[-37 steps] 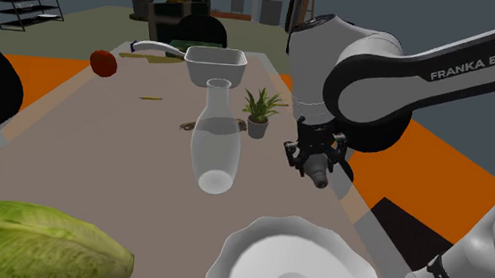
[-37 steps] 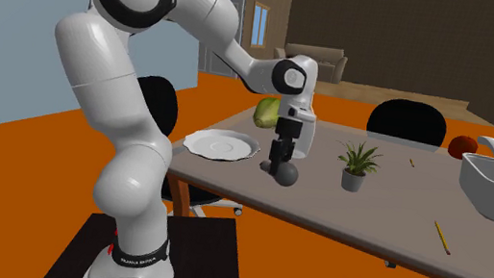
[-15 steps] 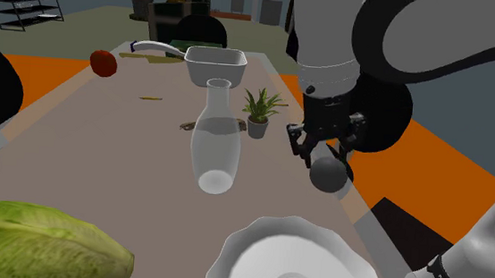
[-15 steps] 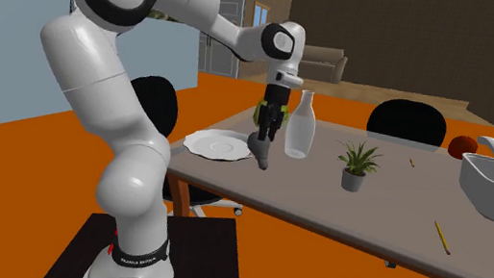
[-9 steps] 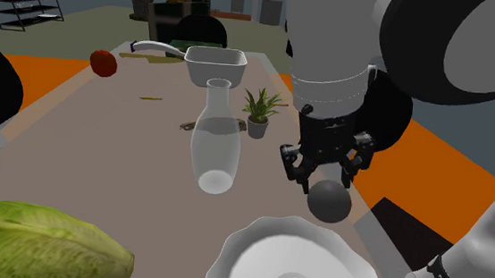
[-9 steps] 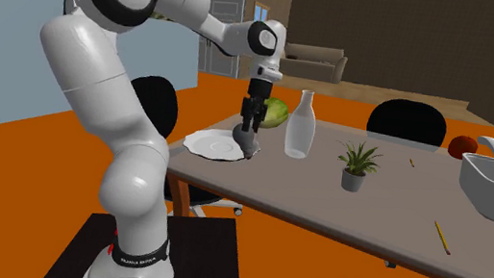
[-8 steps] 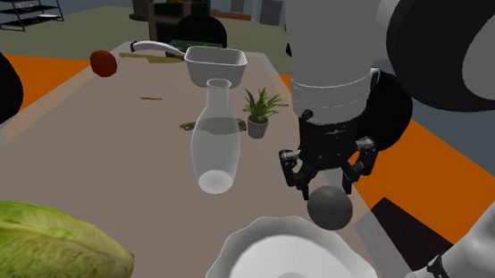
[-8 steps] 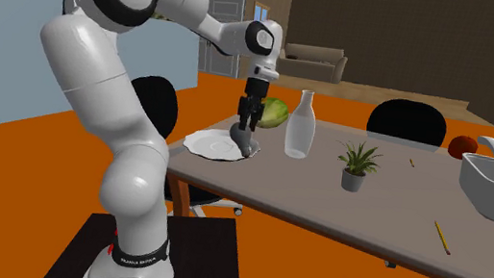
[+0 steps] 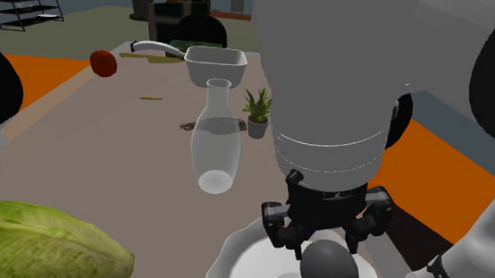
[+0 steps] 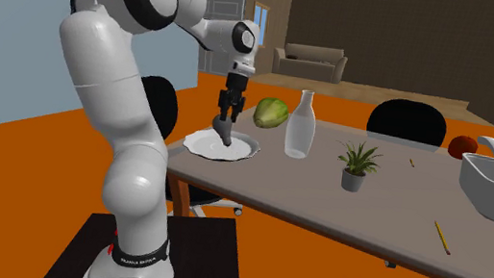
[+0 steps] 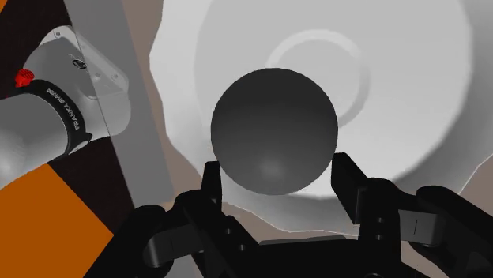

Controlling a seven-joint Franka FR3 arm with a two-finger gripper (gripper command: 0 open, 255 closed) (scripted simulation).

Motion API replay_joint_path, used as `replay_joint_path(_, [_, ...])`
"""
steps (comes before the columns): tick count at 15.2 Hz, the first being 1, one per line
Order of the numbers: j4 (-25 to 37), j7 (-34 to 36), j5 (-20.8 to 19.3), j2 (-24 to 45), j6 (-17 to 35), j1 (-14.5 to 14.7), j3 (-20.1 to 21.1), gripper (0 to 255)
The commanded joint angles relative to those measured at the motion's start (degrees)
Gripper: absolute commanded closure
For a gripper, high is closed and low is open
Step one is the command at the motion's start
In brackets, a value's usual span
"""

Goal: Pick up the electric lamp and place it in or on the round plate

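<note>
Lettuce: a big green lettuce (image 9: 33, 240) lies on the table (image 9: 102, 141) at the shoulder view's lower left.
Red fruit: a small red fruit (image 9: 104, 63) sits far back on the table, well away from the plate.
Bottle: a see-through bottle (image 9: 215, 140) stands up straight near the middle of the table.
Plant: a little green plant (image 9: 258, 115) in a pot stands just behind the bottle.
Plate: the white plate (image 9: 237, 258) with a wavy rim lies at the near end of the table, close to the lettuce.
Lamp: the lamp (image 9: 328, 270) looks like a dark grey ball. It hangs from the tips of the gripper, right over the plate, near its middle ring. I cannot tell if it touches the plate.
Gripper: the black gripper (image 9: 323, 246) points straight down and holds the lamp. Its two fingers (image 11: 212, 178) press on the ball, one on each side.
Arm: in the second exterior view the white arm (image 10: 108, 68) goes up from the stand (image 10: 123, 263), bends at the top and reaches over to that view's right. The wrist turns down above the plate.
</note>
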Motion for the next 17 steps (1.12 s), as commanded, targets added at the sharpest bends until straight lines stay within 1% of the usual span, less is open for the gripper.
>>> replay_joint_path(1, [3.4, 5.0, -1.0, 3.8, -0.3, 0.4, 3.5, 255])
replay_joint_path(15, [-4.9, 6.9, -2.8, 7.5, 10.6, 0.5, 5.5, 255])
replay_joint_path(16, [-4.7, 6.7, -2.5, 7.0, 9.9, 0.6, 5.3, 255])
replay_joint_path(17, [-4.7, 6.7, -2.5, 7.0, 9.9, 0.6, 5.3, 0])
